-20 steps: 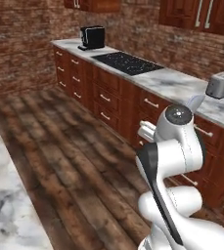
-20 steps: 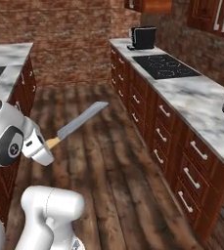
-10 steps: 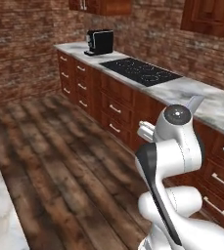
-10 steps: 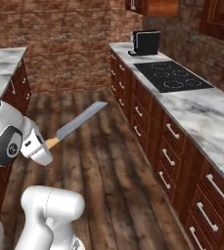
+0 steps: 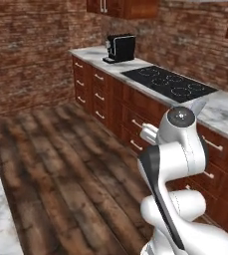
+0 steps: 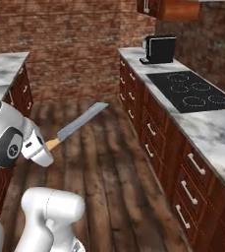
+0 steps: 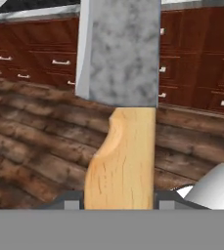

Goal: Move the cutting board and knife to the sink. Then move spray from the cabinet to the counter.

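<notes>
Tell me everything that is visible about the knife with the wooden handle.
The knife with a pale wooden handle and a broad, flat, mottled grey blade is held by its handle in the pincer above the dark plank floor. In the right base view the blade slants up and away from the white arm. Nothing else touches it.

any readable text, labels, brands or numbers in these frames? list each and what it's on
None readable.
Knife, held in the gripper: plain grey blade, bare wooden handle, no marking.
Coffee machine: no legible brand.
Cooktop: only burner rings, no digits or symbols visible.
Drawers and counter: no labels.
</notes>
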